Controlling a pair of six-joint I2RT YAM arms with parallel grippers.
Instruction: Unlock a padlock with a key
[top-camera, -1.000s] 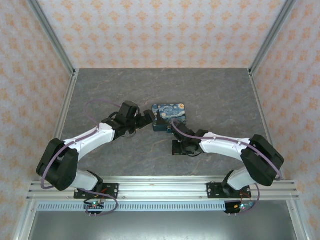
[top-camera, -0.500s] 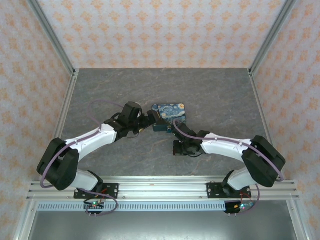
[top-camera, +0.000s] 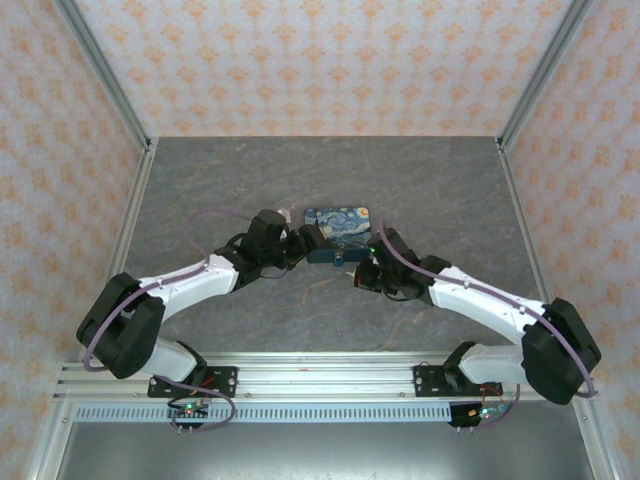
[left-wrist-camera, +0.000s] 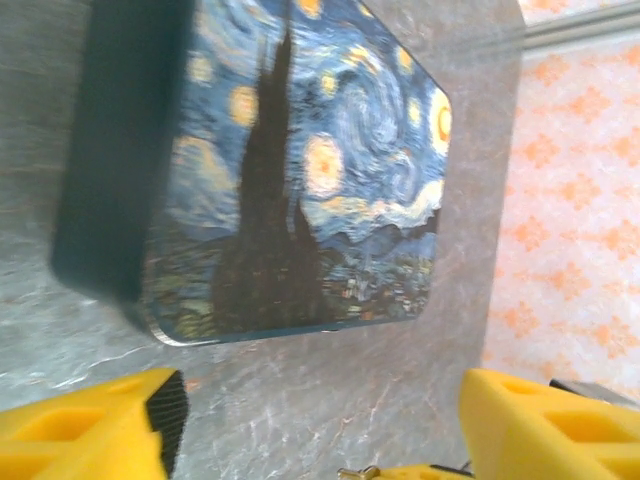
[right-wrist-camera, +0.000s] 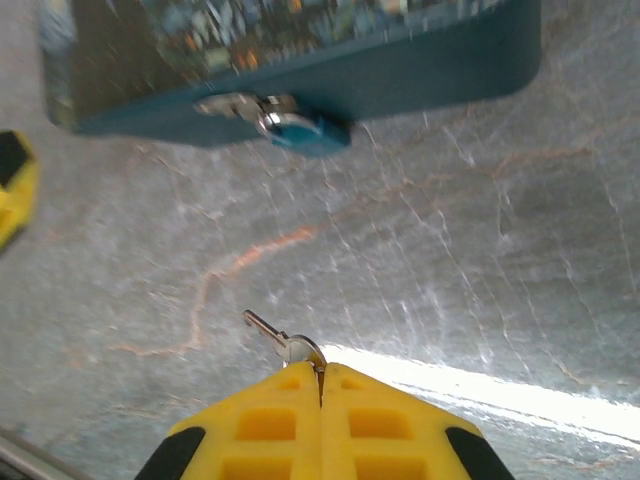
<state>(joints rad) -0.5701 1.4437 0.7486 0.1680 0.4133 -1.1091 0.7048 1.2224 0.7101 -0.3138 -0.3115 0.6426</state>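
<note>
- Well, at the left, the left pincer (top-camera: 305, 240) sits just beside the left end of the blue box (top-camera: 338, 228). Its yellow fingers (left-wrist-camera: 90, 425) are spread wide with nothing between them, so it is released.
- Moving to the middle, the box lies flat on the grey surface (top-camera: 430, 190) with its starry lid up. The padlock (right-wrist-camera: 296, 130), a small blue body on a metal hasp, hangs against the box's near side wall.
- Right of that and nearer, the right pincer (right-wrist-camera: 322, 395) is clenched on the key (right-wrist-camera: 283, 343). It pinches the key's rounded head, and the blade pokes out past the fingertips toward the padlock, with bare surface between them.
- By my judgement the key is light, stiff and thin, and slick against hard pads. The hold belongs on the flat head, faces against the pads, or the key may swivel when its tip meets the lock.
- The padlock looks small and free to swing, so it probably needs steadying at its body. I cannot tell where its keyhole faces.
</note>
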